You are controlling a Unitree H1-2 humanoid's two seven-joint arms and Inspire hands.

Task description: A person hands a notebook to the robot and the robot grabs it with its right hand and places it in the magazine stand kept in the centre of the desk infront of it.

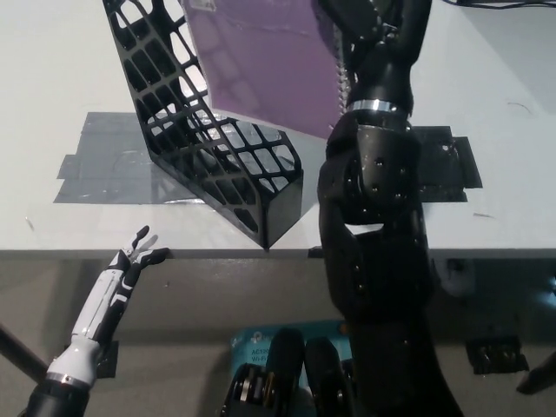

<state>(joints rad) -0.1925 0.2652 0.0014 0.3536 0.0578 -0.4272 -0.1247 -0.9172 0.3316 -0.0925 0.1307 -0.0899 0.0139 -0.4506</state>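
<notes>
A purple spiral-bound notebook (265, 65) hangs tilted above the black lattice magazine stand (208, 143), which stands in the middle of the white desk (52, 78). My black right hand (369, 35) is shut on the notebook's spiral edge at the top of the view, with the black forearm stretching up from the bottom right. The notebook's lower left corner overlaps the stand's open top; I cannot tell whether it touches. My white left hand (135, 261) rests open at the desk's front edge, lower left.
Dark grey tape patches (104, 161) lie on the desk under and to both sides of the stand. The desk's front edge (217, 254) runs across the middle of the view. A blue label (252, 347) shows below the desk.
</notes>
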